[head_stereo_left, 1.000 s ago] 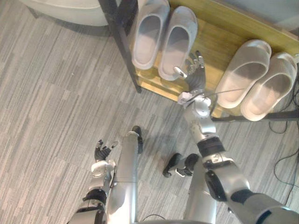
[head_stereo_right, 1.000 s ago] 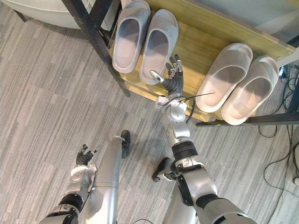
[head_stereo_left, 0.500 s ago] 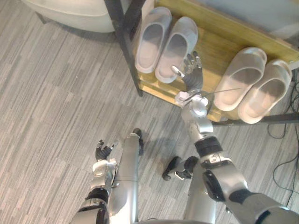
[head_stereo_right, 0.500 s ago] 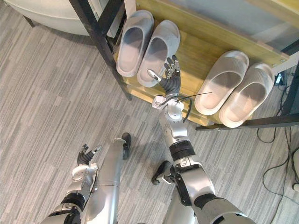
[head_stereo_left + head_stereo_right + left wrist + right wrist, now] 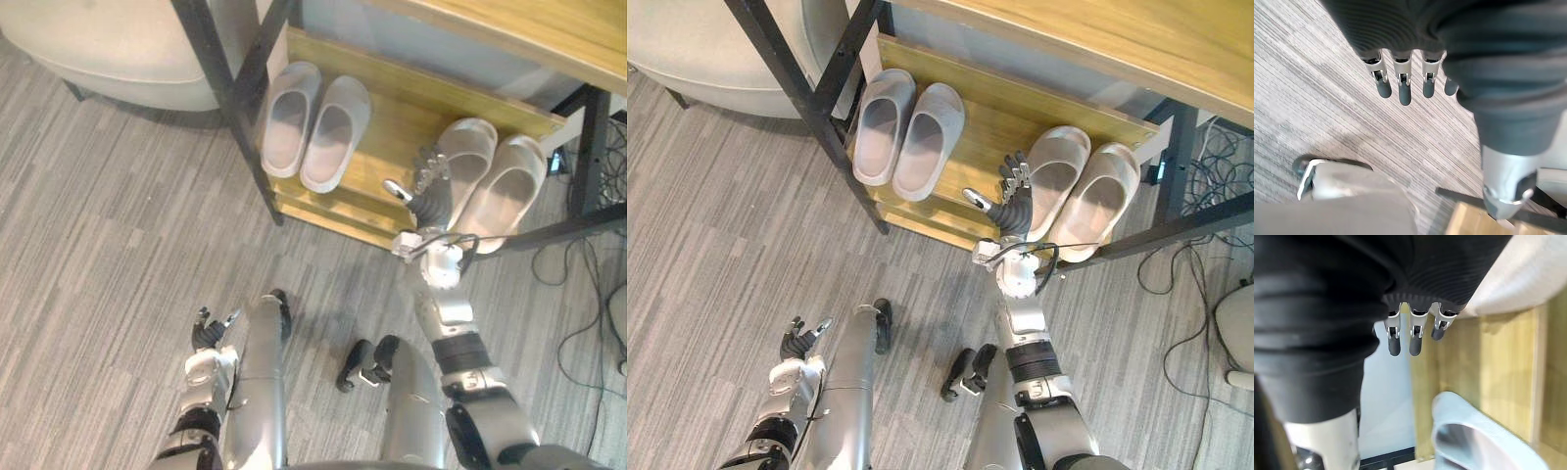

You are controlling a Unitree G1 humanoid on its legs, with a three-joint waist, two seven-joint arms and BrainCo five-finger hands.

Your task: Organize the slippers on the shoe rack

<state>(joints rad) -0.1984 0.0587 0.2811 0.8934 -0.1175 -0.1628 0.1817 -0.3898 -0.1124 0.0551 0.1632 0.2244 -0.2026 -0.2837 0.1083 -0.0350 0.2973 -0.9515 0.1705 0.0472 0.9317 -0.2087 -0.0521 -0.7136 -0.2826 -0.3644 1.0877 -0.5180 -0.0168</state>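
Ideally the right hand (image 5: 1015, 204), fingers spread and empty, should draw back up and away from the shelf, leaving the beige slippers (image 5: 1095, 206) where they stand.

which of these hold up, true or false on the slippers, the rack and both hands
1. A grey pair and a beige pair stand on the shoe rack's wooden shelf. True.
2. The right hand grips a slipper. False: its fingers are straight and hold nothing, beside the beige pair.
3. The left hand hangs low over the floor, holding nothing. True.
4. One slipper lies on the floor. False: all four are on the shelf.
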